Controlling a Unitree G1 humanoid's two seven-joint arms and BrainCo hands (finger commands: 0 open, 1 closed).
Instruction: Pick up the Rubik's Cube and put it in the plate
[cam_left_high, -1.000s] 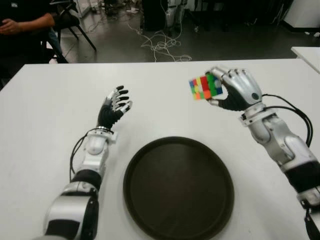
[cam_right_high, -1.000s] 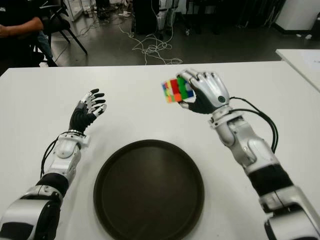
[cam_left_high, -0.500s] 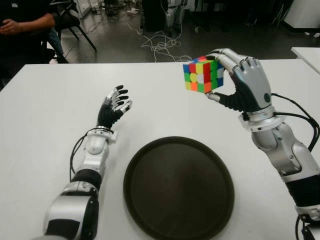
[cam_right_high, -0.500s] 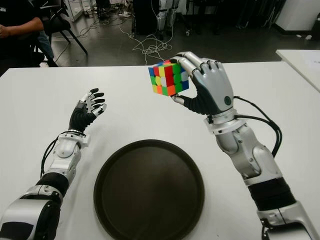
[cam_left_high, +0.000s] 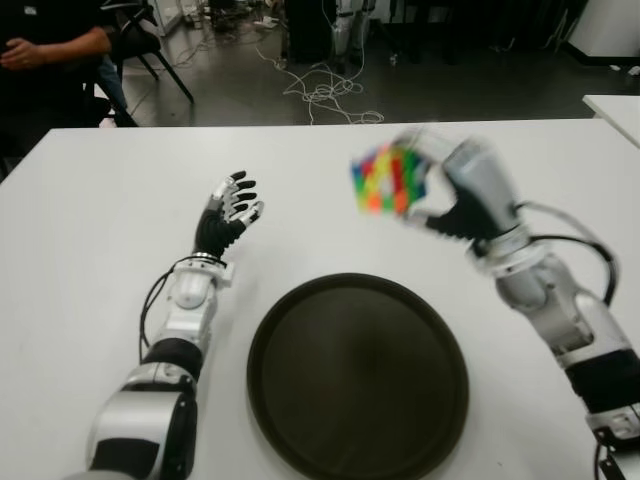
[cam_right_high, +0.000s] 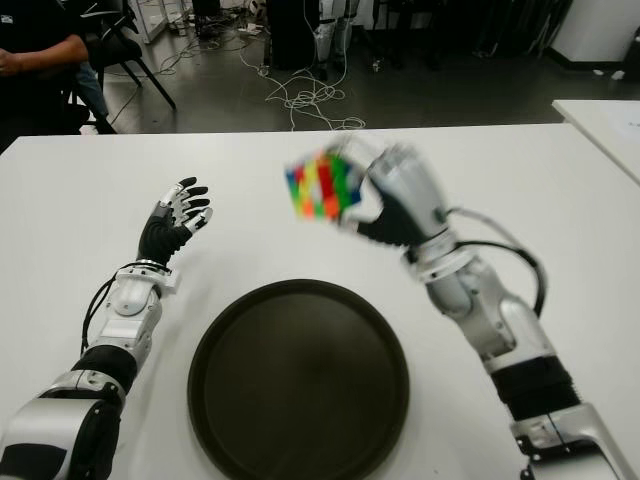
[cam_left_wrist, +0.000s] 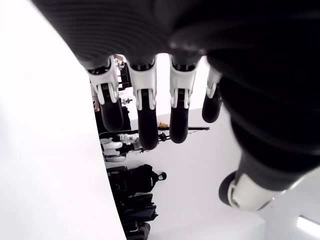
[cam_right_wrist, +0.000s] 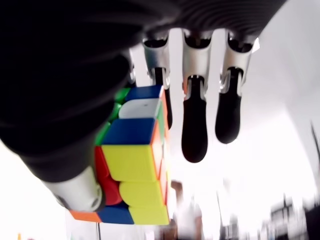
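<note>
My right hand (cam_left_high: 425, 190) is shut on the multicoloured Rubik's Cube (cam_left_high: 385, 180), holding it in the air above the table just beyond the far rim of the dark round plate (cam_left_high: 357, 375). In the right wrist view the cube (cam_right_wrist: 132, 155) sits between the thumb and the curled fingers (cam_right_wrist: 194, 130). My left hand (cam_left_high: 228, 212) shows to the left of the plate, fingers spread and holding nothing.
The white table (cam_left_high: 100, 230) carries only the plate. A second white table's corner (cam_left_high: 615, 108) shows at the far right. A seated person (cam_left_high: 45, 45) is at the far left beyond the table, with chairs and floor cables behind.
My right hand has carried the cube up and leftward toward the plate's far rim. The left hand has not moved.
</note>
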